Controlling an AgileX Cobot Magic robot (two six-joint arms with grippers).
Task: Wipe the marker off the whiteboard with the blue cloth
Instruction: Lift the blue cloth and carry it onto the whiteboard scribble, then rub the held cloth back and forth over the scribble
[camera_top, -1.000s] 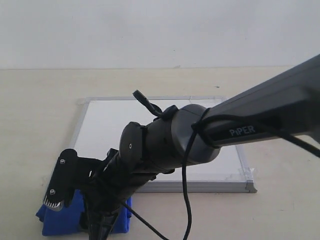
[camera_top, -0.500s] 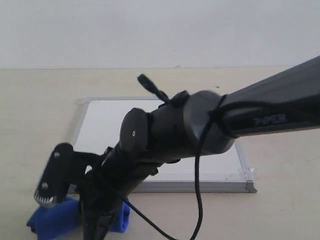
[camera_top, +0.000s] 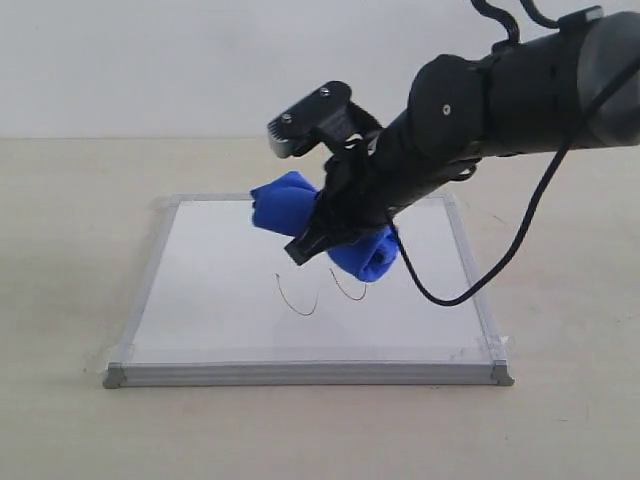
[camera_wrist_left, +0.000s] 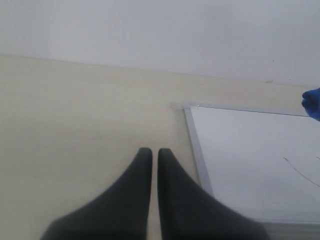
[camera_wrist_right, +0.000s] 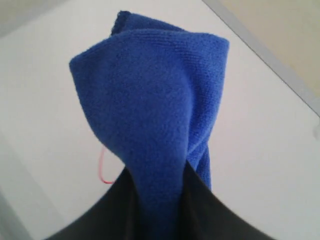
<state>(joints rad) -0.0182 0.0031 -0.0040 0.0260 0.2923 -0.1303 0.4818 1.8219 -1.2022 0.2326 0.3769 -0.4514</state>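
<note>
The whiteboard (camera_top: 220, 300) lies flat on the table, and the marker (camera_top: 300, 298), a thin reddish W-like squiggle, sits near its middle. My right gripper (camera_top: 318, 222) is shut on the blue cloth (camera_top: 283, 205), which hangs bunched just above the squiggle and behind it. In the right wrist view the blue cloth (camera_wrist_right: 150, 100) fills the space between the fingers of the right gripper (camera_wrist_right: 160, 185), and a bit of the marker (camera_wrist_right: 102, 170) shows beside it. My left gripper (camera_wrist_left: 150, 152) is shut and empty over the table, beside the whiteboard (camera_wrist_left: 240, 160) frame.
The beige table (camera_top: 70, 250) surrounds the board, with a pale wall (camera_top: 150, 60) behind. The right arm's black cable (camera_top: 520, 240) loops over the board's right side. Clear tape marks the board's front right corner (camera_top: 492, 350).
The right arm has swung from the table's front left, where the cloth lay off the board, up and right. It now holds the cloth lifted over the board's middle, near the marker.
</note>
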